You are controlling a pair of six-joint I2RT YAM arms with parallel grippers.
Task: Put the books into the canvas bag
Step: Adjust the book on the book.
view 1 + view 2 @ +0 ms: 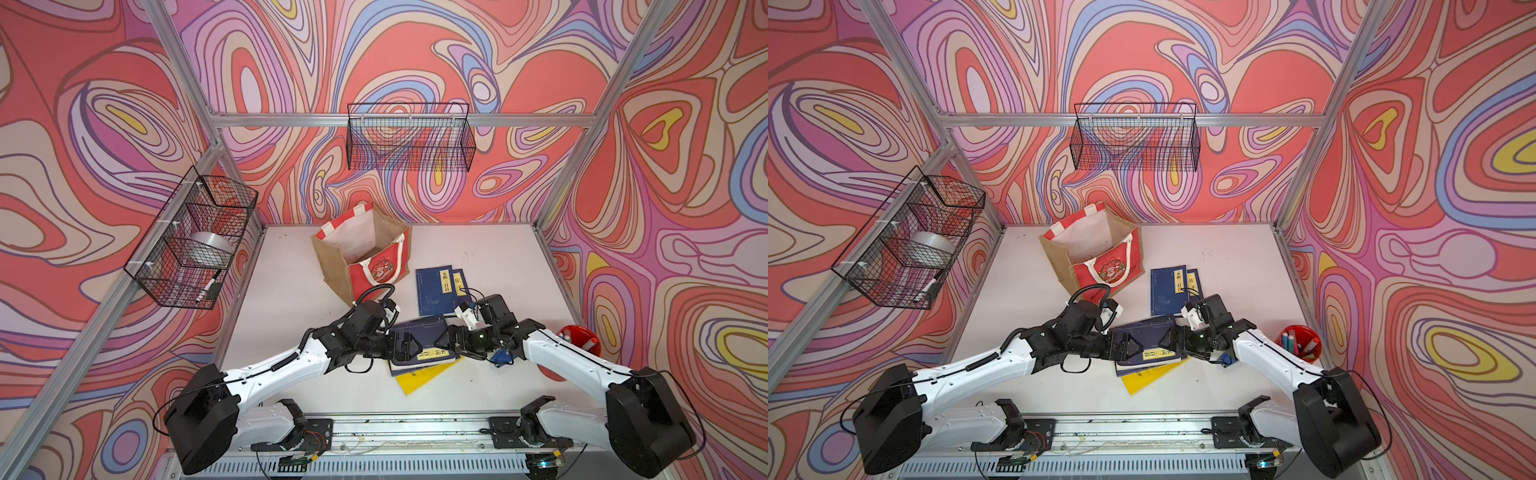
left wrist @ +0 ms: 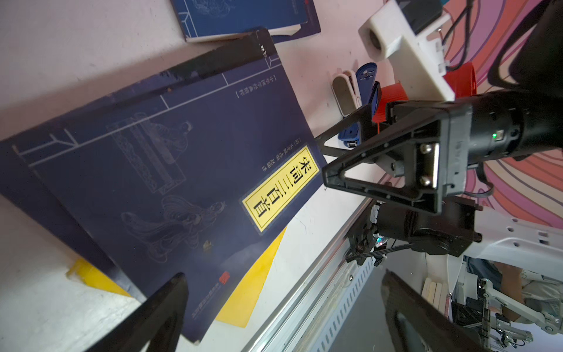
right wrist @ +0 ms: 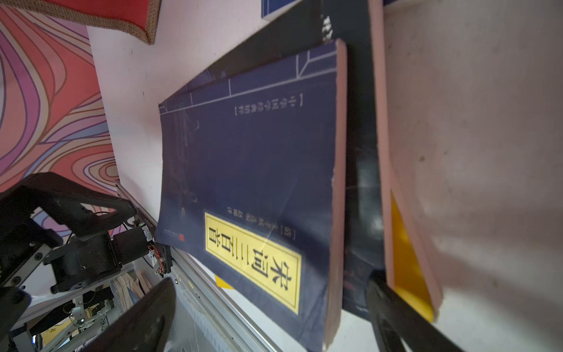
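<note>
The canvas bag (image 1: pixel 361 253) (image 1: pixel 1096 249) stands open at the back of the table, its white lining showing. Two navy books (image 1: pixel 436 291) lie overlapped to its right. Nearer the front is a stack of books: a navy one with a yellow label (image 2: pixel 170 170) (image 3: pixel 253 183) on top, a dark one under it, and a yellow one (image 1: pixel 415 380) (image 3: pixel 405 268) at the bottom. My left gripper (image 1: pixel 405 347) (image 2: pixel 283 304) and right gripper (image 1: pixel 442 343) (image 3: pixel 271 317) face each other low over this stack, both open. The top book's page edge lies between the right gripper's fingers.
A blue stapler (image 1: pixel 498 357) (image 2: pixel 362 100) and a red cup of pens (image 1: pixel 579 336) sit right of the stack. Black wire baskets hang on the back wall (image 1: pixel 409 137) and the left wall (image 1: pixel 195 237). A metal rail (image 1: pixel 415 428) runs along the table's front edge.
</note>
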